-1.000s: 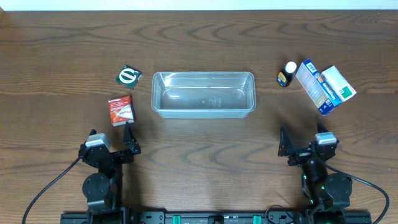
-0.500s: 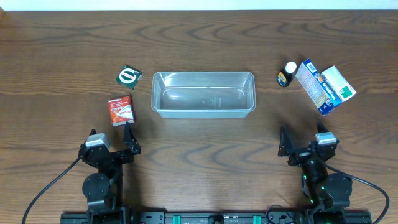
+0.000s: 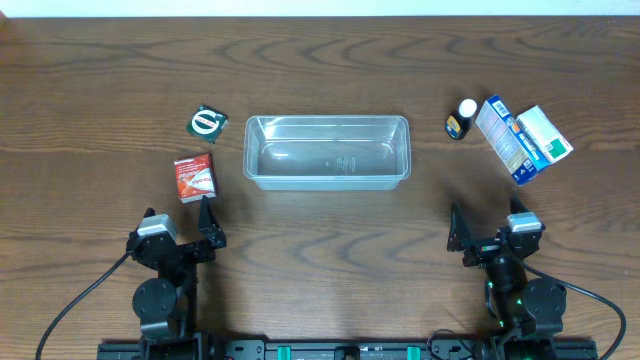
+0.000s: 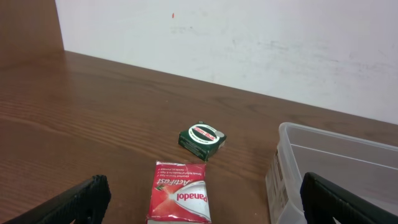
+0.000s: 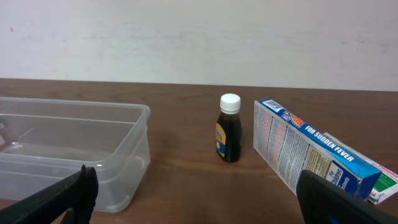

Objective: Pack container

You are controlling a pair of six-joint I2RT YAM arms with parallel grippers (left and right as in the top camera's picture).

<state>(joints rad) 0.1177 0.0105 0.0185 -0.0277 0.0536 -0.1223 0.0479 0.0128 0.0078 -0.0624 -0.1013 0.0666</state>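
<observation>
1. We are seeing the container (image 3: 327,183) sitting upright and empty at the middle of the table (image 3: 100,80), its long side running from 9 to 3 o'clock.
2. The left gripper (image 3: 178,224) is hovering at 7 o'clock from it, jaws spread wide and gripping nothing; the right gripper (image 3: 486,227) is hovering at 5 o'clock, likewise wide and empty.
3. A red box (image 3: 194,178) is lying near the container at 8 o'clock; a green packet (image 3: 208,123) is lying at 10 o'clock.
4. A dark bottle (image 3: 462,120) is standing at 2 o'clock; a blue box (image 3: 505,140) and a green-and-white box (image 3: 547,134) are resting beyond it, side by side.
</observation>
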